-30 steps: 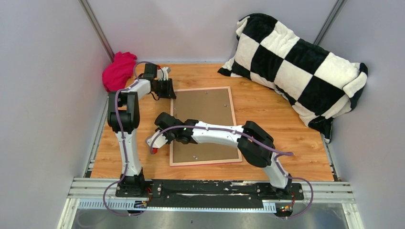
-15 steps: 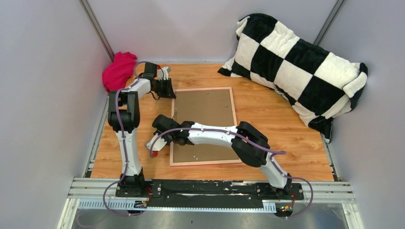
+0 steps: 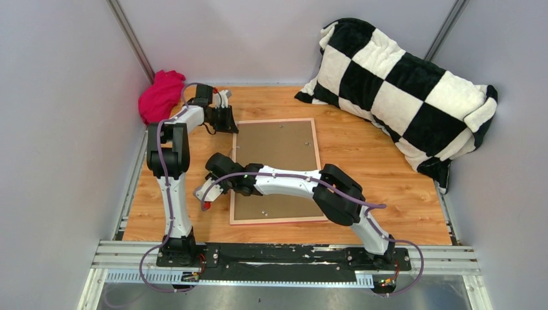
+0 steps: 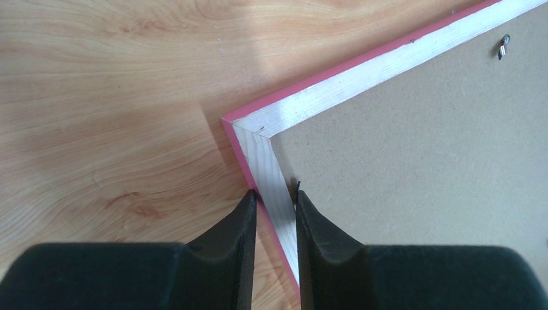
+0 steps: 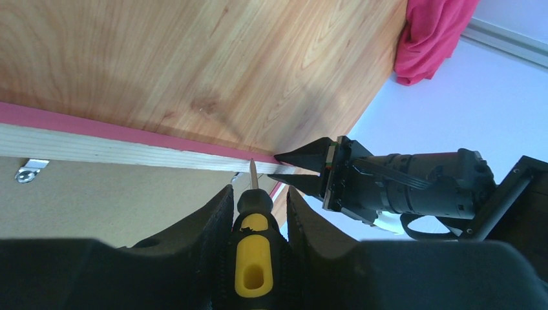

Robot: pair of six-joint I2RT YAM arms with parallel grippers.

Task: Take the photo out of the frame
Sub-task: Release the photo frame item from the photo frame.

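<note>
The big picture frame [image 3: 317, 158] with the thin pink edge lies face down in the middle of the wooden counter [image 3: 368, 161]. Its brown board [image 3: 278, 158] faces up and hides the photo. The left claw [image 4: 274, 197] pinches the frame's upper left corner. The right claw [image 5: 257, 190] grips a yellow-and-black screwdriver [image 5: 254, 248]. The back is probably being opened. Next, the tip likely must push the small metal clips [image 5: 29, 170] aside.
</note>
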